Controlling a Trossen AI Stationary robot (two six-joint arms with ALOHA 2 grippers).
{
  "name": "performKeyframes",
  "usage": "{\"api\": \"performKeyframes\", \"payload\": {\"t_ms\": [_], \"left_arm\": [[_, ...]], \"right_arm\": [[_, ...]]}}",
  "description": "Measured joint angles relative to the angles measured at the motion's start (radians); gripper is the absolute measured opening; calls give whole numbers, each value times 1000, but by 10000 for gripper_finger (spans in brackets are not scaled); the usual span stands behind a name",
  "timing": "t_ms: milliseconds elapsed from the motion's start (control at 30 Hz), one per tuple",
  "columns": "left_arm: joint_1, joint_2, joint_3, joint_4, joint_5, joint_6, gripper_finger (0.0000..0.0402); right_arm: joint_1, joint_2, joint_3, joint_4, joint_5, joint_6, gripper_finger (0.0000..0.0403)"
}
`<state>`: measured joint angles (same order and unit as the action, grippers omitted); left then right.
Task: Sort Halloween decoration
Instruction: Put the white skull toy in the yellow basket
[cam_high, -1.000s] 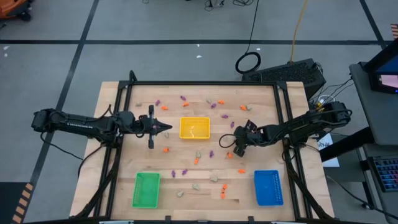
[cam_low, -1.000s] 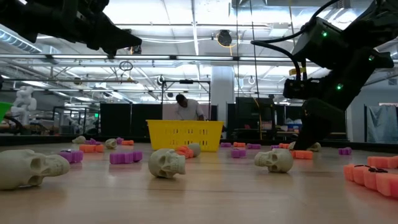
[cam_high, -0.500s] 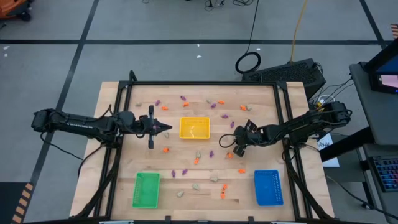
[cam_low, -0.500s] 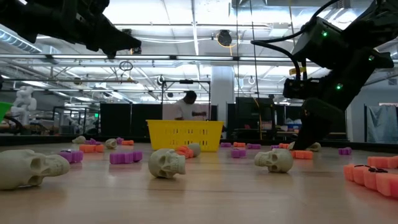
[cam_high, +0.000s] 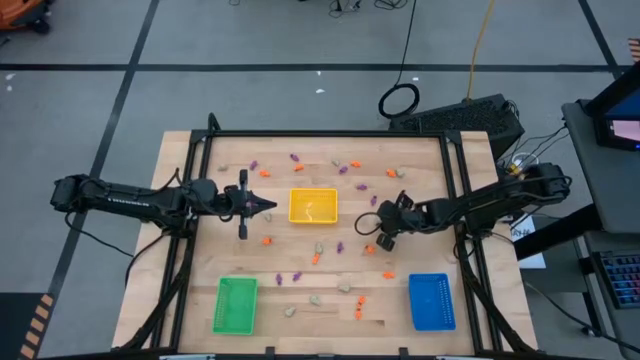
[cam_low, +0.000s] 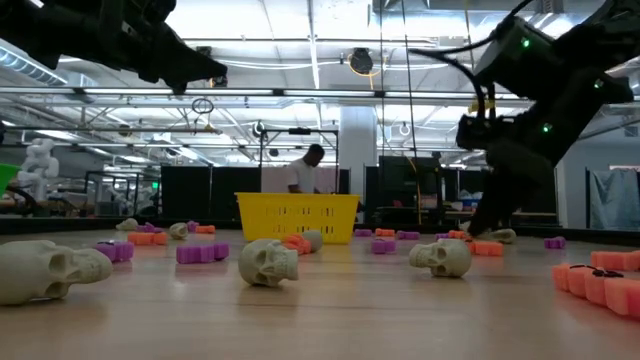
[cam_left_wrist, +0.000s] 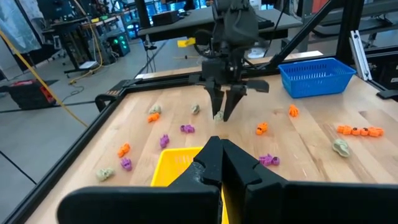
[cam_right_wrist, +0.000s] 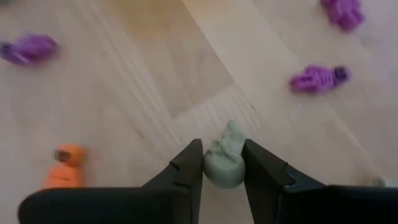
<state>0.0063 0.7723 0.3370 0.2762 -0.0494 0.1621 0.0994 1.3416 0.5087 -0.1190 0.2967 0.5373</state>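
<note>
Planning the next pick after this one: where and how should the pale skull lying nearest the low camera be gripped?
Grip the pale skull across its rounded cranium, coming straight down from above. It lies on its side on the table with clear space around it, and the dome looks like its widest, smoothest part; the jaw end narrows and would probably slip.

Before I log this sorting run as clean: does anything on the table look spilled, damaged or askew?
Nothing stands out. The trinkets lie scattered loose on the table, as expected mid-sort. The yellow tray, green tray and blue tray sit square and intact. The right gripper grips a pale skull; the left gripper waits shut.
</note>
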Motion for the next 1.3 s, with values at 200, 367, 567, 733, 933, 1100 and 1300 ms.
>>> {"api": "performKeyframes", "payload": {"t_ms": [200,367,567,733,933,1100,1300], "left_arm": [[0,0,0,-1,0,0,0],[0,0,0,-1,0,0,0],[0,0,0,-1,0,0,0],[0,0,0,3,0,0,0],[0,0,0,5,0,-3,0],[0,0,0,0,-1,-91,0],[0,0,0,5,-5,-131,0]], "right_arm": [[1,-70,2,64,-19,-33,75],[1,-131,2,118,-20,-78,75],[1,-190,2,202,-19,-156,75],[1,-224,3,290,-18,-244,75],[1,-249,3,392,-12,-368,75],[1,-255,3,501,-13,-471,75],[0,-255,3,614,-12,-548,75]]}}
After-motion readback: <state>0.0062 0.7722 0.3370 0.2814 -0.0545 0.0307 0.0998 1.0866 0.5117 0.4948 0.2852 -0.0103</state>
